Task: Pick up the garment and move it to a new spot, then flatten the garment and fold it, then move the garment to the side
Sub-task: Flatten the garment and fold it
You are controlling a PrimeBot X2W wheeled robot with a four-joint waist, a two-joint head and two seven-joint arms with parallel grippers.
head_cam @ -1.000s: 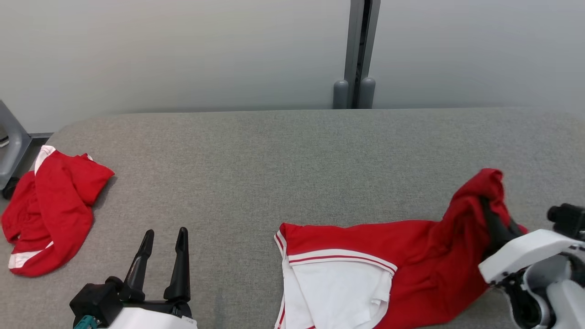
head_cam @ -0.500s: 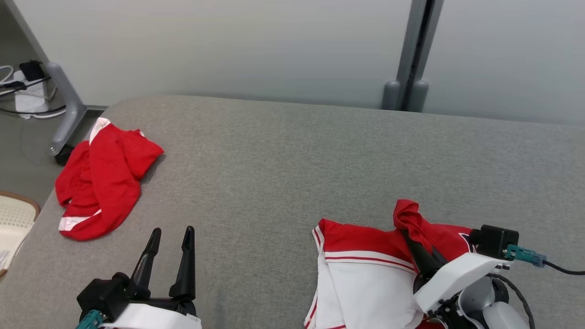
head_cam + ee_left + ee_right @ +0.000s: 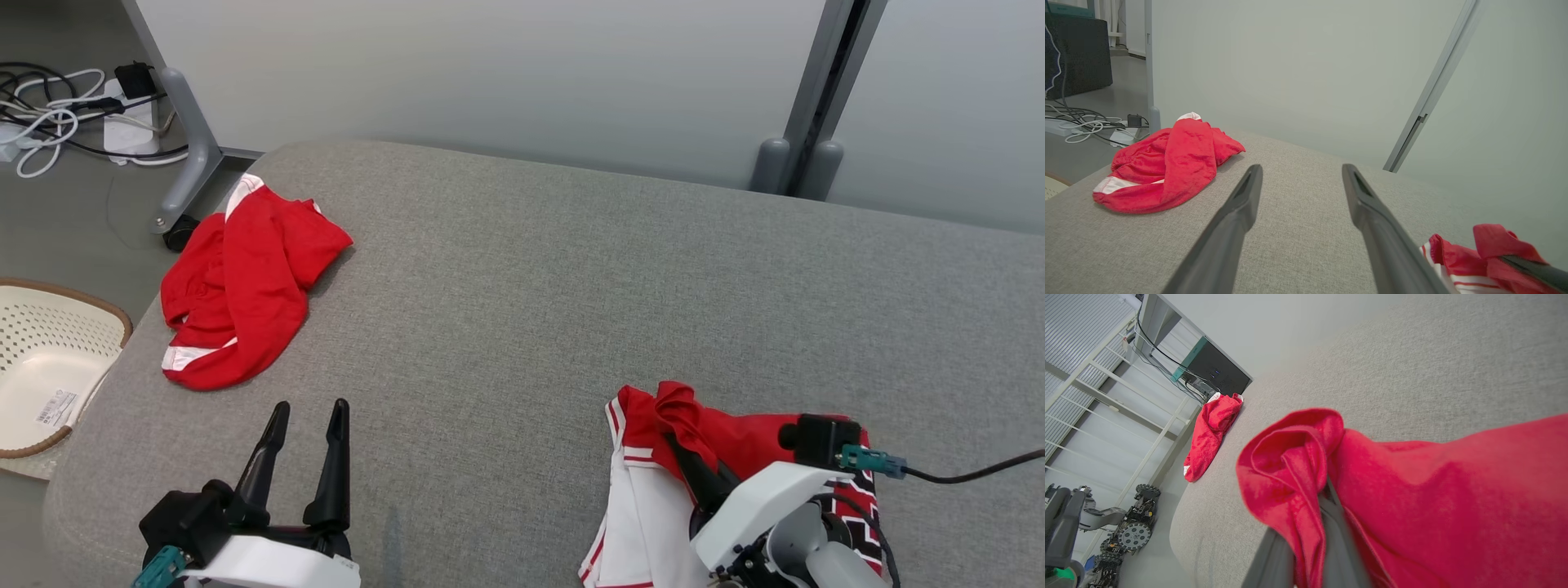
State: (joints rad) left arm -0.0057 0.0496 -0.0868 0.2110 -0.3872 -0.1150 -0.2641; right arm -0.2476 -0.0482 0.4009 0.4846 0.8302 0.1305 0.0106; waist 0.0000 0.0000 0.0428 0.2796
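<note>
Grey surface open between red heap, left, and held garment, right.

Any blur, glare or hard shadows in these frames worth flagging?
Head view: even, soft light, no glare, only a faint shadow beside the crumpled red garment on the left. Right wrist view: the held garment, close to the lens, looks soft and blurred; horizon tilted. Left wrist view: evenly lit, grey table weave sharp.
</note>
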